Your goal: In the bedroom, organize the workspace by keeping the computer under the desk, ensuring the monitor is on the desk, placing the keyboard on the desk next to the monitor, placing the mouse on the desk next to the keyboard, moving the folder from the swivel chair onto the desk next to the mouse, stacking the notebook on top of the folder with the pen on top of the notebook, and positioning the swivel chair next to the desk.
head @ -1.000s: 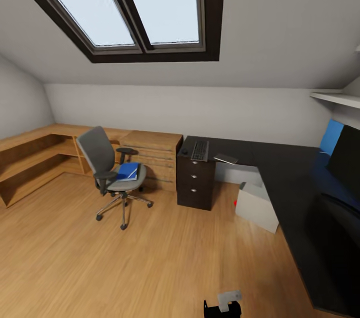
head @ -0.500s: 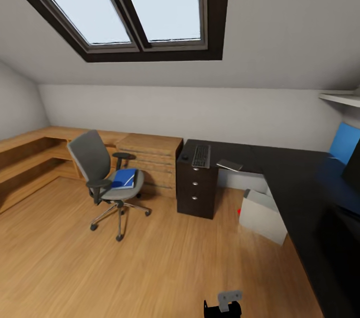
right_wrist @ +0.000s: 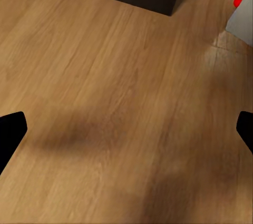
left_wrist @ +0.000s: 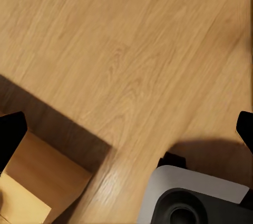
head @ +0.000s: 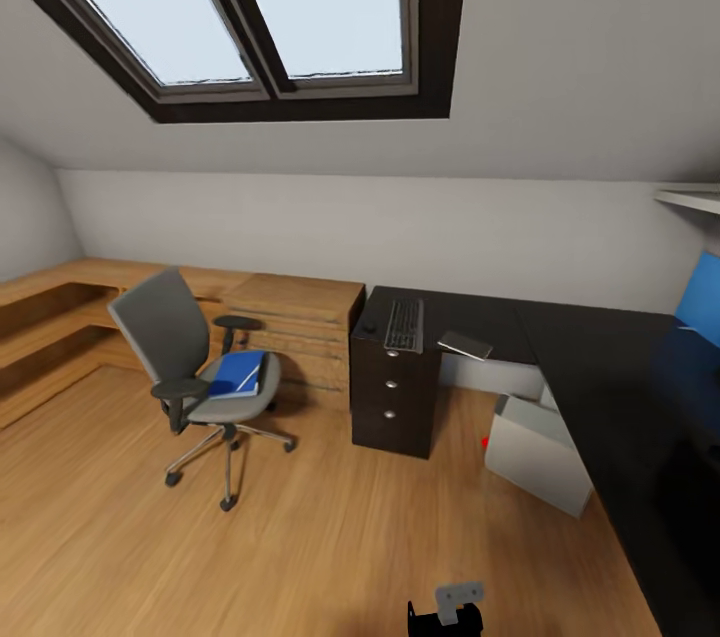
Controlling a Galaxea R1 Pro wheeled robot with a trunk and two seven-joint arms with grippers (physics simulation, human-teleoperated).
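The grey swivel chair (head: 180, 357) stands on the wood floor left of the black desk (head: 600, 357). The blue folder (head: 238, 373) lies on its seat. On the desk's drawer end (head: 392, 397) lie the keyboard (head: 404, 324), the small dark mouse (head: 369, 326) to its left and the thin grey notebook (head: 465, 345) to its right. The pale computer (head: 540, 452) sits on the floor under the desk, its red light (right_wrist: 239, 1) showing. The monitor is out of view and the pen is too small to make out. Left gripper (left_wrist: 126, 134) and right gripper (right_wrist: 126, 132) hang open over bare floor.
A light oak low cabinet (head: 290, 317) and shelving run along the back wall behind the chair. A blue wall panel (head: 700, 289) is at the far right. The robot's grey base (left_wrist: 195, 197) shows beneath the left gripper. Open wood floor lies ahead.
The whole picture has shifted: the camera has turned and drawn closer, so the chair sits further left and the desk further right. The dark screen at the right edge has left the picture.
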